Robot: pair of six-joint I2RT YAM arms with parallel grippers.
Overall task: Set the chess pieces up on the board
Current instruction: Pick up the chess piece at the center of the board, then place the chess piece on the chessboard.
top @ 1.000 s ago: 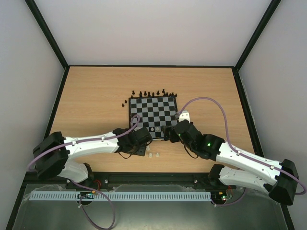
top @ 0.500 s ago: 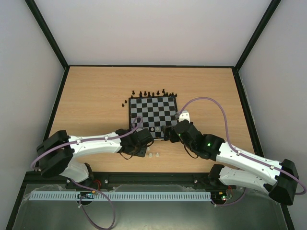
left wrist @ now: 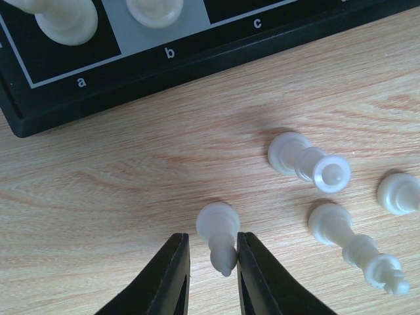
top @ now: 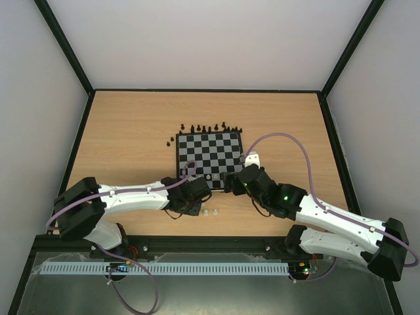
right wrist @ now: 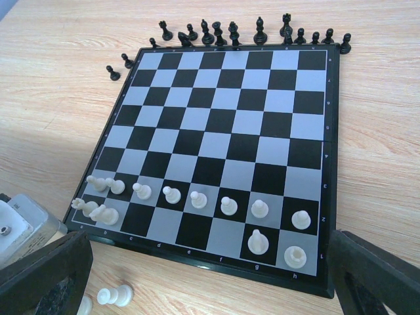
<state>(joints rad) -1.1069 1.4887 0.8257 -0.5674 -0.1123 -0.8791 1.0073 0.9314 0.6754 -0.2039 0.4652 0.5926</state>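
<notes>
On the wooden tabletop (top: 131,131), a little nearer to the far edge than to the near one, the board (top: 210,147) is laid flat. Both arms are stretched toward its near edge.

The right gripper (right wrist: 210,249) is held above the tabletop just before the near edge of the board. Its two fingers are spread wide, at the two lower corners of the wrist view, and nothing is seen between them.

The left gripper (left wrist: 211,237) is lowered to the tabletop just off the near left corner of the board. Its fingers are drawn close together on either side of a standing white piece (left wrist: 220,236). One finger seems to touch the piece, while a thin gap is seen at the other side, so a firm pinch is not shown.

The black pieces (right wrist: 233,29) are lined up on the tabletop along the far edge of the board, and two black pawns (right wrist: 118,69) are placed beside its far left corner.

A row of white pawns (right wrist: 228,206) is set on the second rank from the near edge. Two larger white pieces (right wrist: 275,249) are stood on the near rank, toward the near right corner.

Three loose white pieces (left wrist: 308,164) are left on the tabletop, near the held one; all of them are standing upright.
</notes>
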